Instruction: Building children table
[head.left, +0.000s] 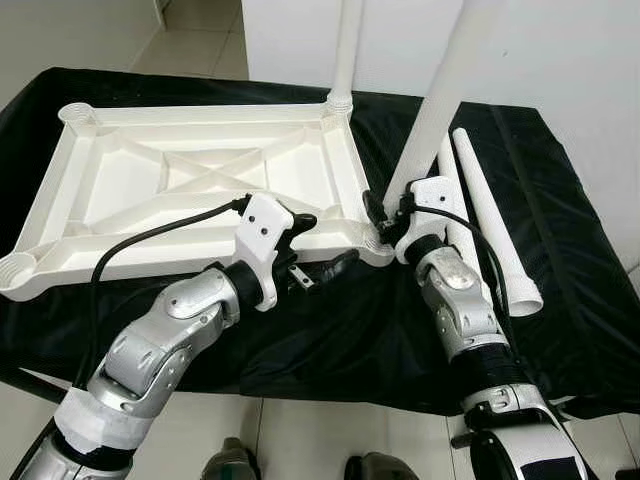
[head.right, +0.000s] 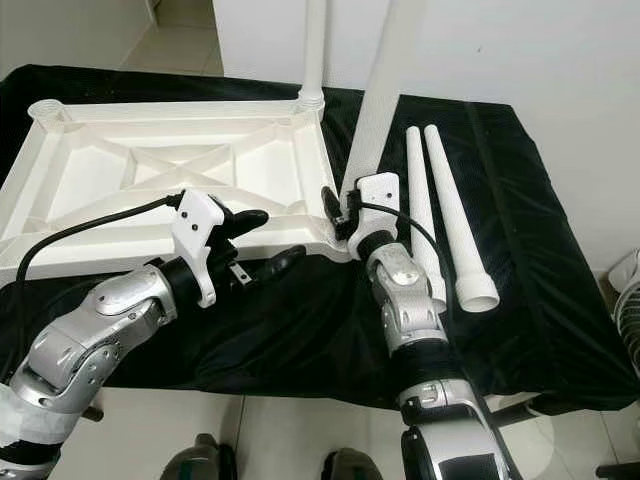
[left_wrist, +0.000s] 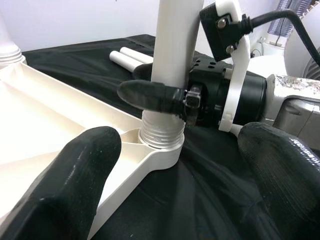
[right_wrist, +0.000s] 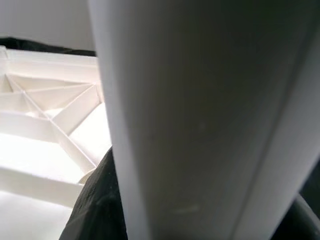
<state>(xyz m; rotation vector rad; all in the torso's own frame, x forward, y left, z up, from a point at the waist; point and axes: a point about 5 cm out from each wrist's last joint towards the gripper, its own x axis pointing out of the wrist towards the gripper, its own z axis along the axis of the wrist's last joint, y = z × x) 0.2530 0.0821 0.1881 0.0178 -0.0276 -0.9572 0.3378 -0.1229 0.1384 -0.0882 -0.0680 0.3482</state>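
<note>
- We are clamping our right gripper (left_wrist: 172, 102) on a white leg (head.left: 435, 110) just above its threaded end, which is sitting in the near right corner socket of the upside-down tabletop (head.left: 190, 175).
- The leg is leaning rather than standing straight, so we are risking a cross-thread if we turn it like this; the thread could bind or the leg could jam crooked.
- Our left gripper (head.left: 318, 250) is hovering with its fingers (left_wrist: 75, 170) apart, near the tabletop's near edge but not clearly pressing on it. If we twist the leg with the top unsteadied, the whole top could be sliding on the cloth.
- The grip is low and the leg is long, so its upper end could be swinging wide and levering out of the fingers.
- One leg (head.left: 347, 50) is already standing upright at the far right corner, and two spare legs (head.right: 440, 200) are lying just beside our right arm; a swing of that arm could be rolling them off.
- Everything is resting on a black cloth (head.left: 560, 300) over a table, which is wrinkling near the front edge.
- Around it we are seeing pale floor tiles (head.left: 190, 45) and a white wall (head.left: 570, 70).
</note>
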